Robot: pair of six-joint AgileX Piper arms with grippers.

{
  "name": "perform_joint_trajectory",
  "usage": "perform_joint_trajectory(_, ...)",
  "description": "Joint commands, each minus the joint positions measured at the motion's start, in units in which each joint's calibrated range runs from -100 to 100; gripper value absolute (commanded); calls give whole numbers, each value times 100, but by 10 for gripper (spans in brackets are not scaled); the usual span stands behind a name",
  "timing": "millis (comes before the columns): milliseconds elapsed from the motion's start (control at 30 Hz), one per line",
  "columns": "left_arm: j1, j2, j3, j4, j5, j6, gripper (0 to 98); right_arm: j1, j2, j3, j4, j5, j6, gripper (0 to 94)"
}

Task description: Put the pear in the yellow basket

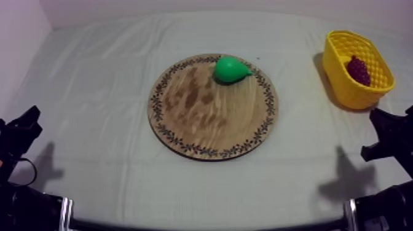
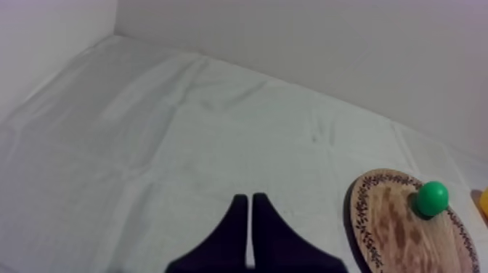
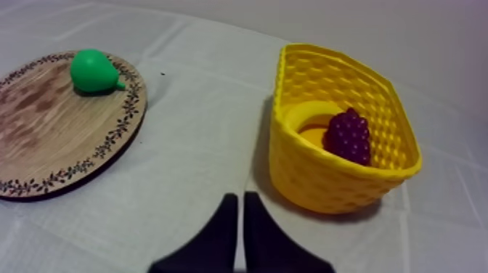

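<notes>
A grey-white cloth (image 1: 92, 92) is covering the table. A green pear (image 1: 231, 69) is lying on the round wooden board (image 1: 203, 123), near its far rim. Grapes (image 1: 358, 70) are sitting in the yellow basket (image 1: 341, 80). The left gripper (image 2: 250, 200) and right gripper (image 3: 240, 197) are raised above the table, fingers pressed together, holding nothing.

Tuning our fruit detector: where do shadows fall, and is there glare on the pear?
Top view: the yellow basket casts its shadow on the cloth toward the wooden board; the pear has only a soft highlight. Right wrist view: the same shadow hugs the basket's foot.
</notes>
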Motion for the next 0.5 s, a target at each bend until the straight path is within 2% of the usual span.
perform_joint_trajectory(0, 2, 0, 0, -1, -1, 1, 1, -130, -11, 1, 0, -1, 80, 6)
perform_joint_trajectory(467, 2, 0, 0, -1, -1, 1, 1, -125, 8, -44, 15, -142, 240, 7)
